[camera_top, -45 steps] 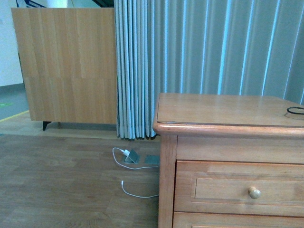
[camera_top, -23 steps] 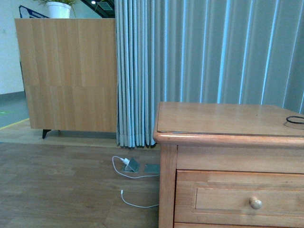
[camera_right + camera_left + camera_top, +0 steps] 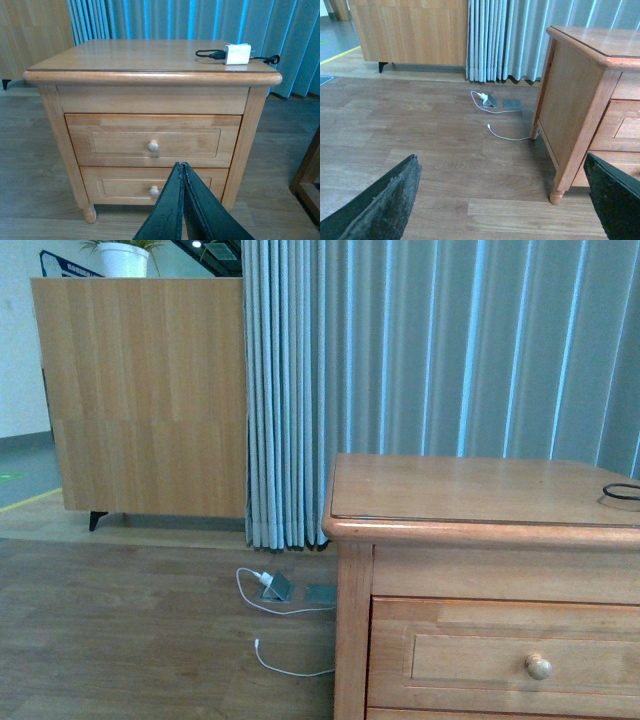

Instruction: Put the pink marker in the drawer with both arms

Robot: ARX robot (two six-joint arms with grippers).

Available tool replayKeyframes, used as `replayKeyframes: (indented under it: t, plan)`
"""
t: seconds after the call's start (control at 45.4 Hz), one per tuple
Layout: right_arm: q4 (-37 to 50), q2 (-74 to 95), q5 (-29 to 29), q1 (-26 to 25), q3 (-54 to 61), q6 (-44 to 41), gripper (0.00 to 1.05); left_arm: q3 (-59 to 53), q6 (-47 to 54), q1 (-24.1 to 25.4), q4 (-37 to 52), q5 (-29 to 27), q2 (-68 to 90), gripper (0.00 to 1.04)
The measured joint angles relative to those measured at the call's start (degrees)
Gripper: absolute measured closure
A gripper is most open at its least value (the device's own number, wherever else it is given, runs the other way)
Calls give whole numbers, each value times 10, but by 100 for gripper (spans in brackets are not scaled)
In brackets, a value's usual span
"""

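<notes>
The cabinet (image 3: 150,75) fills the right wrist view and stands at the right of the front view, before a grey curtain (image 3: 440,350). Its top drawer (image 3: 152,137) is fully closed, with the knob (image 3: 153,146) centred on the panel; the lower drawer (image 3: 150,187) sits directly beneath. A white charger block (image 3: 237,53) with a black cable rests on the cabinet top, toward its right rear.

The pink marker appears in no view. Locate it before you commit either arm; you cannot tell from these views where it lies.

The right gripper (image 3: 182,200) has its fingers pressed together with nothing between them, and it faces the cabinet front, well apart from it. The left gripper (image 3: 500,200) has its fingers spread wide, one at each edge of its wrist view, above bare floor beside the cabinet's side.

The step in hand appears to be approach. Part the right fingers before reaching the upper knob, not the lower. Align squarely, then pull straight outward to avoid binding.
</notes>
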State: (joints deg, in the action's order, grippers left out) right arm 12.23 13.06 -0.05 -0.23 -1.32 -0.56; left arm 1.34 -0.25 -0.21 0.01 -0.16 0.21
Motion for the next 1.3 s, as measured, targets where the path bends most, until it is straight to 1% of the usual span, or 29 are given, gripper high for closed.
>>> replayKeyframes:
  t: [0.243,0.353,0.75,0.772,0.816,0.948,0.97,1.036,1.058,1.169,1.191,1.301]
  plan:
    - [-23,-33,0,0,10,0,103,0,0,0,0,0,0,6]
    - [-116,-110,0,1,10,0,103,0,0,0,0,0,0,6]
    - [-122,-128,0,1,10,0,103,0,0,0,0,0,0,6]
    - [-122,-128,0,1,10,0,101,0,0,0,0,0,0,6]
    - [-122,-128,0,1,10,0,91,0,0,0,0,0,0,6]
    - [-122,-128,0,1,10,0,70,0,0,0,0,0,0,6]
    - [-122,-128,0,1,10,0,64,0,0,0,0,0,0,6]
    - [-122,-128,0,1,10,0,53,0,0,0,0,0,0,6]
    - [-122,-128,0,1,10,0,48,0,0,0,0,0,0,6]
    - [-122,-128,0,1,10,0,30,0,0,0,0,0,0,6]
    - [-122,-128,0,1,10,0,25,0,0,0,0,0,0,6]
    - [-122,-128,0,1,10,0,7,0,0,0,0,0,0,6]
